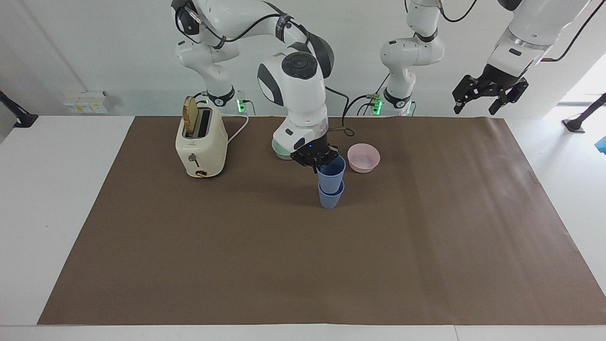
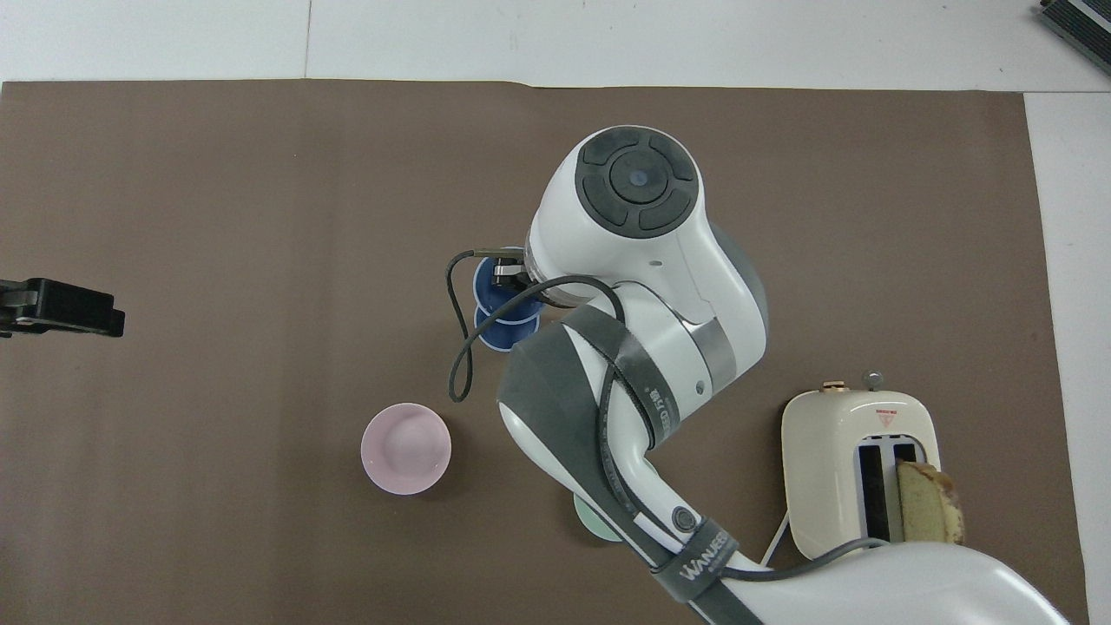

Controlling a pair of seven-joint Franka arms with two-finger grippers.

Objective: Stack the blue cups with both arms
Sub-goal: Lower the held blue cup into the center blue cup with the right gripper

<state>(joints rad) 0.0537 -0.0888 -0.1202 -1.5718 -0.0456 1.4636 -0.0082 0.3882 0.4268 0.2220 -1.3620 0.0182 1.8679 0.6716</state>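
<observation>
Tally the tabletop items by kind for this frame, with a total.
Blue cups: 2, upper cup held above lower cup.
Bowls: 2, pink bowl, mint-green bowl.
Toaster: 1.
Bread slice: 1.
Total: 6.

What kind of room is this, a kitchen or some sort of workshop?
Probably a robot lab set up like a kitchen: white robot arms stand at a table under brown paper, with a toaster, a pink bowl and blue cups.
</observation>
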